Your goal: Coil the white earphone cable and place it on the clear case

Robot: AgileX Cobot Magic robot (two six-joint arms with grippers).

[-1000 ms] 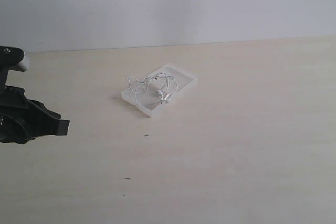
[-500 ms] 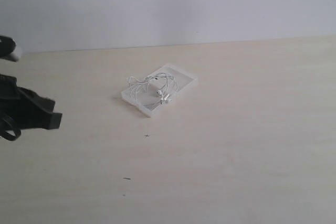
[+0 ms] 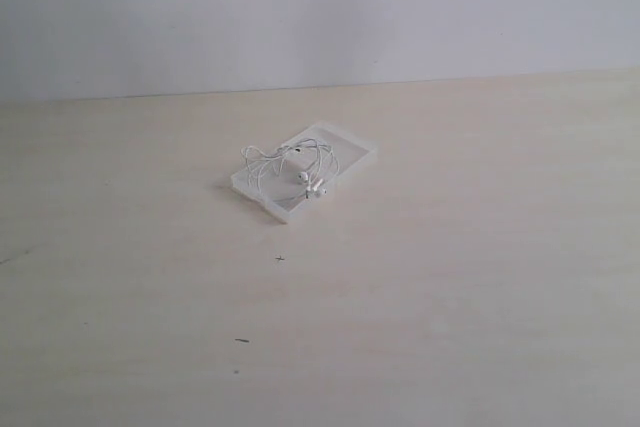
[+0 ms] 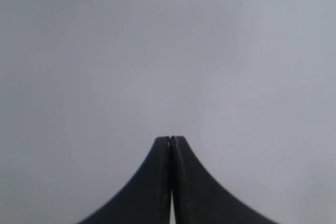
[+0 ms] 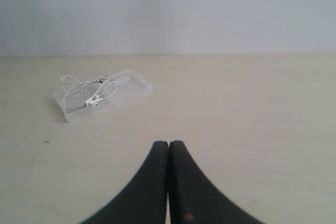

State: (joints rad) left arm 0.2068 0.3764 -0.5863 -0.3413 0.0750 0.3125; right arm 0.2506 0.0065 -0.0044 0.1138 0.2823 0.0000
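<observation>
The left gripper (image 4: pixel 170 141) has its jaws pressed together, tip against tip, with nothing between them; beyond the tips the left wrist view shows only a plain grey surface. The right gripper (image 5: pixel 168 144) is likewise closed on nothing, its two dark fingers (image 5: pixel 185 182) meeting along a single seam. It is held over the pale table (image 5: pixel 252 108), well apart from the task items. Ahead of the right gripper and off to one side, the clear case (image 5: pixel 135 87) lies flat on the table. The white earphone cable (image 5: pixel 79 88) rests on the case in a loose tangle of loops, and the earbuds (image 5: pixel 92 102) lie side by side on the case's panel. In the exterior view the clear case (image 3: pixel 352 147) sits diagonally near the middle of the table (image 3: pixel 460 287), with the white earphone cable (image 3: pixel 285 159) gathered on top. One loop reaches slightly past the case edge at the left end. Two small dark marks (image 3: pixel 279 258) lie on the table nearer the camera. A plain wall (image 3: pixel 320 7) stands behind the table.
</observation>
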